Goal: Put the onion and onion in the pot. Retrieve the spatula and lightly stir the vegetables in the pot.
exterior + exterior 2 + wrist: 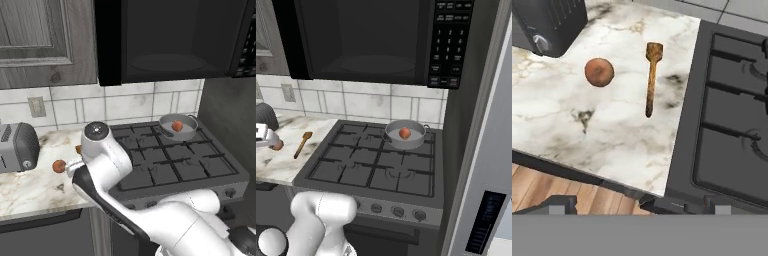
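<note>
One round reddish-orange onion (404, 133) in shallow grey metal pot (418, 141); second (599, 72) left of wooden spatula (651, 77) on counter. Gripper (607, 204) apparently wide open, empty.

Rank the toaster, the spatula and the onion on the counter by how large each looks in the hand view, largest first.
1. toaster, cut off by the frame yet still largest.
2. spatula, long but thin.
3. onion, shorter than the spatula, though wider than its head.
</note>
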